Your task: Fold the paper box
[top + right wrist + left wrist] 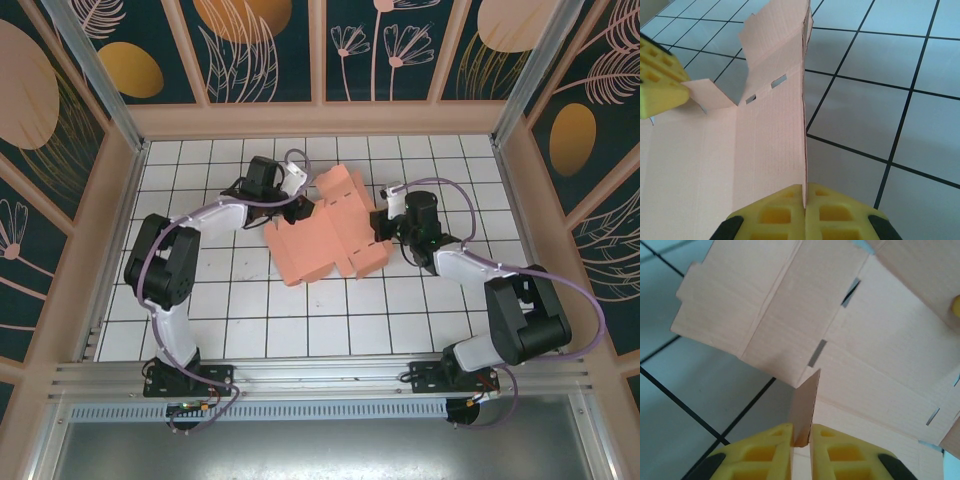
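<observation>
Top external view places the salmon-pink paper box (325, 240) mid-way on the tiled bench (300, 320) between both arms, its panels partly raised. Left wrist view adds close detail: the left fingers (765, 452) are slightly open around a thin upright flap. Right wrist view has the right fingers (775, 217) pinching a standing panel's edge.

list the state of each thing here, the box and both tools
paper box: partly folded, several flaps raised, not closed into a box yet
left tool: slightly open around a raised flap of the paper box
right tool: shut on the edge of an upright panel of the paper box
</observation>
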